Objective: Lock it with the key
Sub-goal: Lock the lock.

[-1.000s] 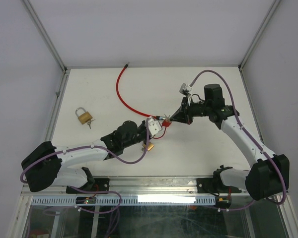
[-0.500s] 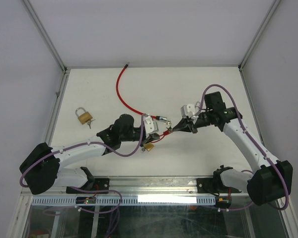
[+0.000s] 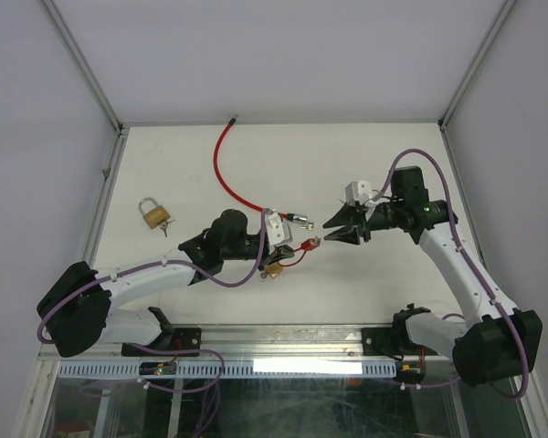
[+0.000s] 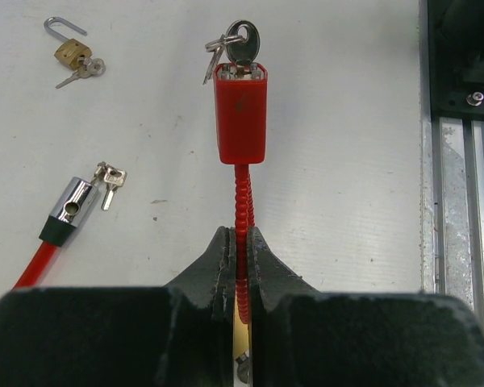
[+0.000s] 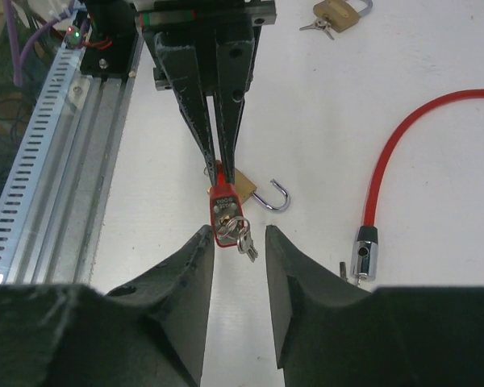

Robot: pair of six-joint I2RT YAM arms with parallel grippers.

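Two grippers face each other near the middle of the white counter (image 3: 393,155). The left gripper (image 3: 285,246) is clamped tight on the red cable (image 4: 240,201), just behind the red lock body (image 4: 241,113), which sticks out past its fingertips toward the right. A key (image 4: 244,40) sits in the end of that lock body, with spare keys hanging from its ring. The right gripper (image 5: 237,235) stands open. Its two fingers (image 5: 189,282) are spread to either side of the key and very close to it, but they are not pinching it. From the held spot the cable makes a short loop back to the lock body. The metal end (image 4: 71,201) of a separate, thicker red cable lies flat just beyond the left gripper, with a pair of small keys (image 4: 111,176) touching it. A brass padlock (image 5: 246,184) with its shackle swung open lies on the counter right under the left gripper's fingers, on the near side. A second brass padlock (image 3: 152,213) sits well off to the left, its shackle open and keys hanging at its base.
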